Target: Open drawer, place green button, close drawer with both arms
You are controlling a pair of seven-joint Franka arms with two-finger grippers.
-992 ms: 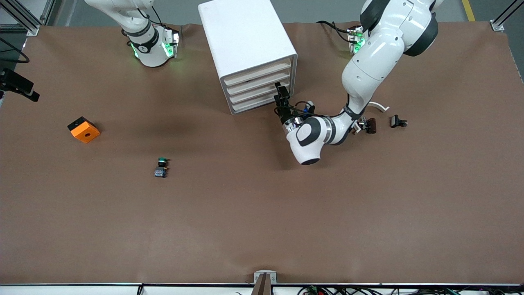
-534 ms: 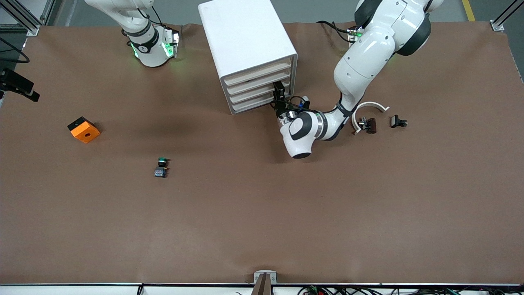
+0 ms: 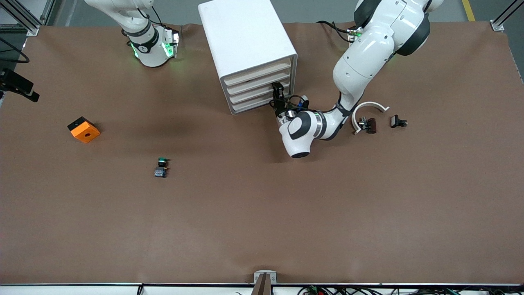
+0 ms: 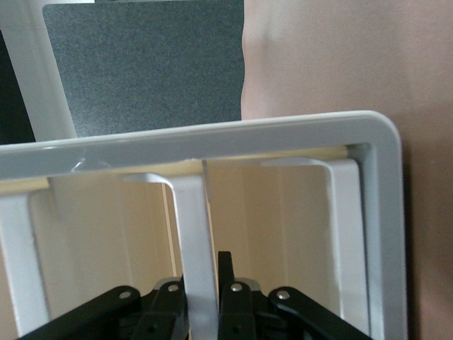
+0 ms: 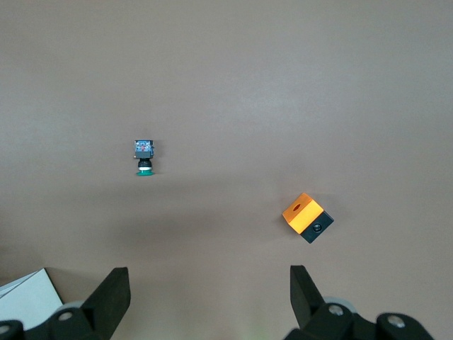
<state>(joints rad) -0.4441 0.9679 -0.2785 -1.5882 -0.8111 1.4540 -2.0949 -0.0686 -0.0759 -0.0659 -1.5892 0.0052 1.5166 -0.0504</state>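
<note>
We see the left end effector (image 3: 276, 91) at the cabinet (image 3: 245, 45) front, fingers (image 4: 237, 301) closed on a white handle of a drawer (image 3: 262, 92), their tips in view. The right end effector (image 5: 205, 297) hangs spread wide above the surface (image 3: 262, 213), seen from the front at the left edge. The button (image 3: 161, 167) lies well apart from the cabinet, nearer the camera, toward the right arm's end.

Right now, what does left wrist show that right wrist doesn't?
Left wrist only: the left gripper at the cabinet front, fingers either side of a drawer handle.
Right wrist only: the button, the orange block and the right gripper, open, high over bare mat.
Shared: the brown mat and some part of the white cabinet.
</note>
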